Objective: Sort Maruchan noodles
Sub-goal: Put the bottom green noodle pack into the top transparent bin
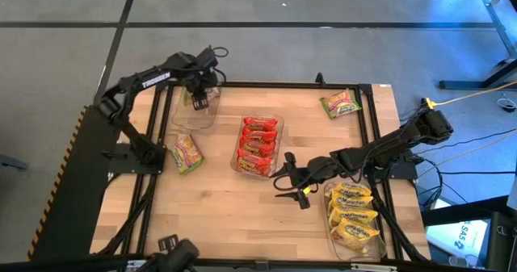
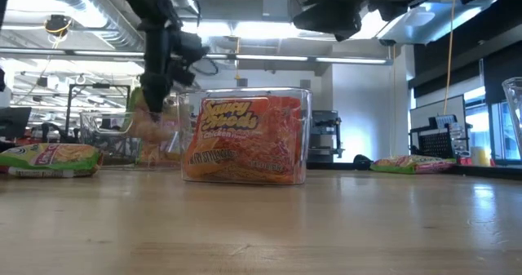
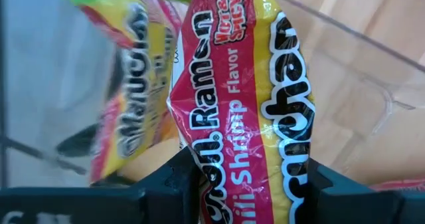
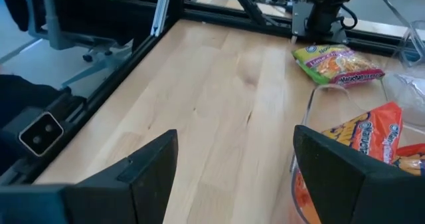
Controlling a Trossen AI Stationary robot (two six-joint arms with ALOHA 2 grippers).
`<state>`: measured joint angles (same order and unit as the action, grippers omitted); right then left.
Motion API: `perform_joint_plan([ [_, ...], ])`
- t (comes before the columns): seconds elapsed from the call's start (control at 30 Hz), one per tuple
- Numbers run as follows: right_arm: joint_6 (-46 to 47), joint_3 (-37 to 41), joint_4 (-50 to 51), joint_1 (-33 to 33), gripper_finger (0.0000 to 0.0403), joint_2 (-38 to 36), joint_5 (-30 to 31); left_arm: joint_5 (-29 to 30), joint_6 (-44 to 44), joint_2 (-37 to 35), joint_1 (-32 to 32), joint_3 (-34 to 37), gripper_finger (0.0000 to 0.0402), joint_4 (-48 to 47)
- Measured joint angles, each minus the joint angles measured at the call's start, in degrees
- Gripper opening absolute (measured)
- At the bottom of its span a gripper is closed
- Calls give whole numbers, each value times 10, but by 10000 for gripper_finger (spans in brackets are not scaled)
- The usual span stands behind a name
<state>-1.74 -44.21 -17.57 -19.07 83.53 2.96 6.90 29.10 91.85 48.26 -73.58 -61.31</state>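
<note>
A red and yellow noodle packet (image 3: 246, 111) is hanging from the left gripper (image 1: 199, 97), whose fingers are pinching its bottom edge, and it is dangling down into a clear tray (image 1: 196, 110) at the far left part of the tabletop (image 1: 226, 215). In the left wrist view the packet is showing red and yellow print, and another packet is showing next to it. A green packet (image 1: 187, 152) is lying flat on the tabletop near the left edge, close to that tray. One more green packet (image 1: 341, 103) is lying near the far right corner, well apart from the others. The red packets (image 1: 258, 145) are sitting stacked in a clear tray (image 1: 279, 120) in the middle of the tabletop. The yellow packets (image 1: 354, 217) are sitting in a third clear tray (image 1: 330, 232) at the near right side. The right gripper (image 1: 291, 186) is hovering high over bare wood between the red tray and the yellow tray. Its fingers (image 4: 335, 177) are standing wide apart and are holding nothing. In the low view the red packets are showing through the front wall of their tray.
</note>
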Motion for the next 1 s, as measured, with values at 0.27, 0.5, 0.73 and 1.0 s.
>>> perform_joint_plan([
  [0.27, 8, 0, 28, 0, 273, 0, -3, -41, 26, 47, 5, 51, 137, 74],
  [0.5, 44, 13, 28, -1, 273, 0, -13, -35, 6, 50, 3, 59, 137, 111],
  [0.73, 43, 23, 6, 0, 273, 1, -11, 18, 26, 50, 5, 57, 152, 121],
  [1.0, 43, 23, 6, 0, 273, 1, -11, 30, 52, 50, 8, 56, 234, 140],
])
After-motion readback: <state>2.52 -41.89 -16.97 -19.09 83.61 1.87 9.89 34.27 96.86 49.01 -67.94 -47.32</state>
